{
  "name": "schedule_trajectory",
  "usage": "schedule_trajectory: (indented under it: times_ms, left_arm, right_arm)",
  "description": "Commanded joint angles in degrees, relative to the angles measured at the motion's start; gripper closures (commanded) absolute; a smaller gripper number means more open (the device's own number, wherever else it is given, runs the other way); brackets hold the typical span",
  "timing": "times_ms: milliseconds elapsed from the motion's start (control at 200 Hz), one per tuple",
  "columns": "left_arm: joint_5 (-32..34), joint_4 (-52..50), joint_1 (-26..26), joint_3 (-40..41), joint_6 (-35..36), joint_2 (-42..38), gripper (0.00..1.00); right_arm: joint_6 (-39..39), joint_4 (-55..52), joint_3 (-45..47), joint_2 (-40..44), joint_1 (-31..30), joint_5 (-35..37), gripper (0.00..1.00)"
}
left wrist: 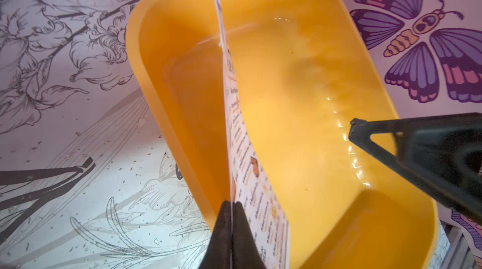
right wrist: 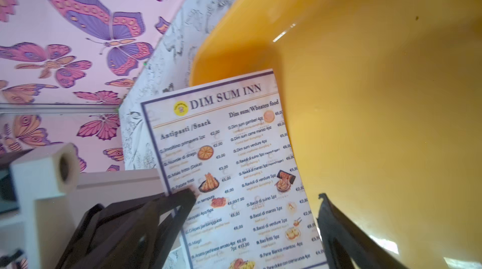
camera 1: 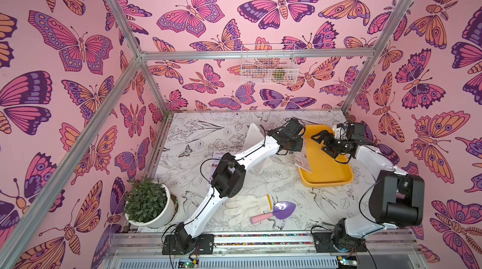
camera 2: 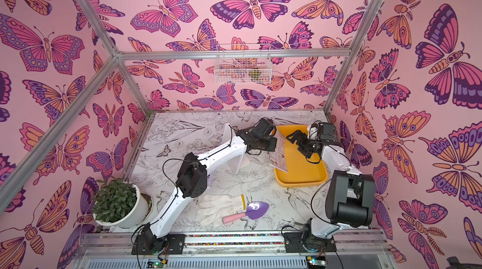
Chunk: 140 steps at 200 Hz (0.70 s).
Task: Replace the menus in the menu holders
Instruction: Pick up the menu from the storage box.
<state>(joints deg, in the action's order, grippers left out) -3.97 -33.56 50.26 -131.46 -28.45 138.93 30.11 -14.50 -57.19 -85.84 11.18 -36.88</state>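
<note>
1. Tabletop (camera 1: 260,176), printed with ink-drawn flowers and birds: it is lying beneath both sets of my fingers.
2. Yellow tray (camera 1: 326,183): it is sitting directly under the right fingers and just past the left fingertips.
3. Potted plant (camera 1: 147,202): it is standing well apart from all the fingers, back by the left arm's base.
4. Menu holder (camera 1: 253,136), white: it is standing upright behind my left fingers, on the side away from the tray. The left forearm is crossing in front of it. I am unable to tell whether a sheet is inside.
5. Dim Sum Inn menu (right wrist: 234,163): it is standing on edge between the two grippers, above the tray's wall nearest the left fingers.
6. Special Menu sheet (camera 1: 217,155): it is lying flat under the left elbow, well apart from both sets of fingers.
7. White glove (camera 1: 242,207): it is lying far behind the fingers, near the arm bases.
8. Trowel (camera 1: 279,210), purple blade, pink handle: it is resting on the glove's cuff.
9. Left gripper (left wrist: 230,203): I am seeing its fingers clenched on the Dim Sum Inn menu's edge.
10. Right gripper (camera 1: 322,143): its fingers are spreading wide, released, facing the menu's printed side and apart from it.
</note>
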Motion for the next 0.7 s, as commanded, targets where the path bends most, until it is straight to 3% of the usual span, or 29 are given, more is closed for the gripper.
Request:
schedule_trajectory:
  times_ms: [0,160,361,697]
  left_arm:
    - [-0.8,-2.9,0.2,-3.3,5.5,-6.6,0.95]
    - [-1.3,-5.8,0.0,-5.1,10.3,-9.9,0.95]
    - [-1.9,-10.2,-0.1,-6.5,15.2,-13.9,0.95]
    - [-3.4,-11.6,0.0,-4.8,18.1,-20.0,0.95]
  right_arm:
    - [0.7,5.5,4.3,4.1,1.2,-7.3,0.03]
    - [3.3,18.4,9.2,9.3,2.6,-15.7,0.03]
    - [8.5,31.9,11.3,8.4,2.6,-25.6,0.03]
    - [18.9,49.2,12.2,5.0,0.4,-31.8,0.02]
